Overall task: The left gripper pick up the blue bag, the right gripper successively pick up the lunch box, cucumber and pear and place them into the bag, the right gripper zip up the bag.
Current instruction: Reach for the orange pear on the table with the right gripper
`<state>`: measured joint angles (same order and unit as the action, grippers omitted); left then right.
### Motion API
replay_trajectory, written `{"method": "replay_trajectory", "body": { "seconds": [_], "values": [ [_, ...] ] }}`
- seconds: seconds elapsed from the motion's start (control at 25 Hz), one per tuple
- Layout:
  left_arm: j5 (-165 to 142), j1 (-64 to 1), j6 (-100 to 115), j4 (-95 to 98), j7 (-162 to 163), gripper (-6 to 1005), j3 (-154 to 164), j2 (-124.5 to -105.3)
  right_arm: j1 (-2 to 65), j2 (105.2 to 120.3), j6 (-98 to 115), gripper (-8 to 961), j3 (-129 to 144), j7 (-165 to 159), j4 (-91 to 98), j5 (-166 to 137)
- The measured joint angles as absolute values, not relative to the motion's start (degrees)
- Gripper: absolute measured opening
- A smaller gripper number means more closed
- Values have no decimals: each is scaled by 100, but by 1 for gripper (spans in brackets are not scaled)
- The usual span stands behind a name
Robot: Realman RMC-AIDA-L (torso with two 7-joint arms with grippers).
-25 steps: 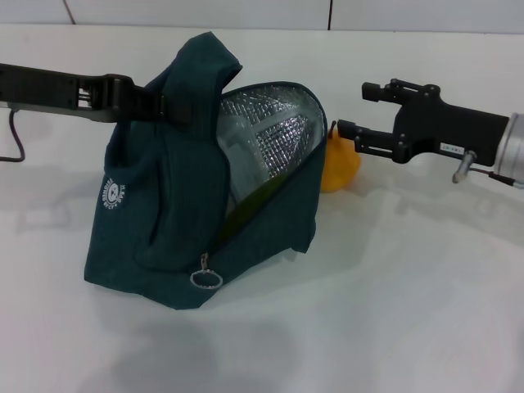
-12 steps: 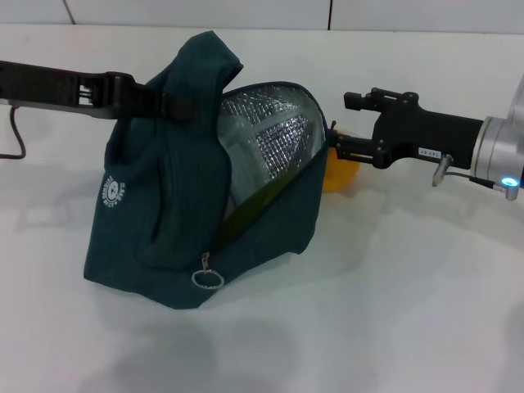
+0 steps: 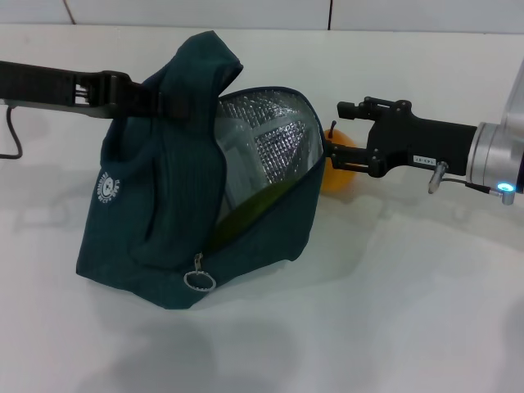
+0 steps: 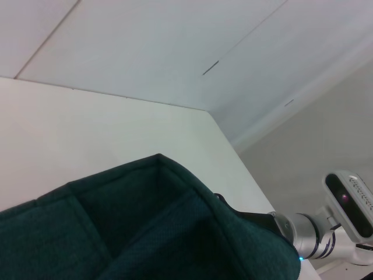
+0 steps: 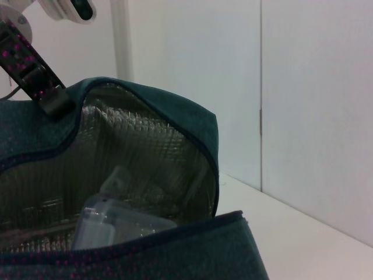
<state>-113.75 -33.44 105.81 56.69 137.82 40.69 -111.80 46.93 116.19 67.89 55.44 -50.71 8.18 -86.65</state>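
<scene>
Toward the tabletop's far right, the right gripper (image 3: 329,155) has its fingers part open beside the pear (image 3: 339,170); the blue bag (image 3: 164,237), mouth open, lies just leftward; the left gripper (image 3: 155,101) grips its top fabric.

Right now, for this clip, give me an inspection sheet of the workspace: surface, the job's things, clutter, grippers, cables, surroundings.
Surface: white table, bare around the bag.
Job's things: blue bag stands on the table, mouth unzipped and facing the right arm; lunch box inside against the foil lining; a green strip low in the opening is probably the cucumber; pear outside the bag, just at its open edge.
Clutter: nothing seen.
Grippers: left gripper clamped on the bag's top fabric, holding it up; right gripper part open beside the pear at the bag's mouth.
Cables: a thin dark cable loops under the left arm.
Surroundings: white panelled wall behind the table.
</scene>
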Motion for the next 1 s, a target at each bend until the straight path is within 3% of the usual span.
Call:
{"method": "replay_trajectory", "body": {
  "seconds": [0.48,0.72,0.8,1.0],
  "values": [
    [-11363,-3322,10518,5669,13758,39,4069,-11181,4694,11619,6735,640,5544,-5070,842,-8666],
    [-11362,-3331,10514,5669,13749,39,4069,-11191,4693,11619,6687,486,5546,-5071,865,-8666],
    [-11362,-3334,10512,5669,13748,39,4069,-11193,4694,11619,6685,259,5546,-5071,873,-8666],
    [-11363,-3345,10511,5669,13737,39,4069,-11196,4693,11619,6684,256,5556,-5053,878,-8666]
  ]
}}
